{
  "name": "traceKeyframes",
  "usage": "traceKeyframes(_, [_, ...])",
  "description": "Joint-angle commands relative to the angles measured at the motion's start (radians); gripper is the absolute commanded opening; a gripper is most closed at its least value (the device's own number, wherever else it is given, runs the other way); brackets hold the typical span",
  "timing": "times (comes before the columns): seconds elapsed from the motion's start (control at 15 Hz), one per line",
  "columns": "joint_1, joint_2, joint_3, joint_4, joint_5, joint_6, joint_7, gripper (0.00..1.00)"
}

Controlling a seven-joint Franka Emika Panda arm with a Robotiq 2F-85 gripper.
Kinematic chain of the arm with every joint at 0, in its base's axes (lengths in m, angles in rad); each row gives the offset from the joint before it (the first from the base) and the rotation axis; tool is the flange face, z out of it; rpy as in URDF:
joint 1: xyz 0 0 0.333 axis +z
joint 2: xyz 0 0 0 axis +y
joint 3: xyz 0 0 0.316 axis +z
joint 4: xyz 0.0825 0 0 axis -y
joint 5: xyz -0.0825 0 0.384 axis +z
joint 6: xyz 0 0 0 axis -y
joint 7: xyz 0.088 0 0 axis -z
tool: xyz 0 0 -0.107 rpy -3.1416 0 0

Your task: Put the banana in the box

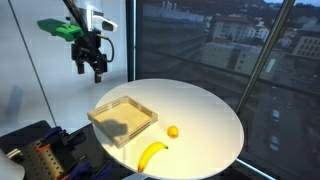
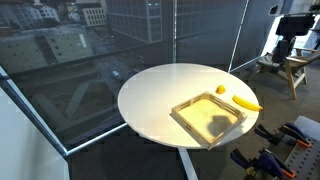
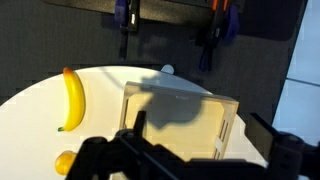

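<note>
Banana (image 1: 152, 154) lies near the box (image 1: 138, 128). My gripper (image 1: 90, 72) hangs open, high up. I should drop straight over the banana's middle.

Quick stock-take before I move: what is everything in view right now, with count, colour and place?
banana: one, yellow, on the table near its edge, outside the box.
small round fruit: one, yellow-orange, on the table close to the banana, outside the box.
box: one, light tan, on the table, nothing in it.
table: one, white, round, beside the windows.
clamps: two in the wrist view, blue and orange, off the table beyond its edge.
gripper: one, black, open and empty, raised high on the box's side of the table.
</note>
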Motion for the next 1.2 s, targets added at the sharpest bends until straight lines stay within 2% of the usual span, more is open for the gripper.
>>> traceKeyframes(0.0, [-0.013, 0.047, -0.006, 0.014, 0.016, 0.052, 0.002, 1.0])
traceKeyframes(0.67, [-0.032, 0.155, -0.018, 0.036, 0.041, 0.186, 0.005, 1.0])
traceKeyframes(1.13, [-0.032, 0.244, -0.022, 0.081, 0.062, 0.239, 0.001, 1.0])
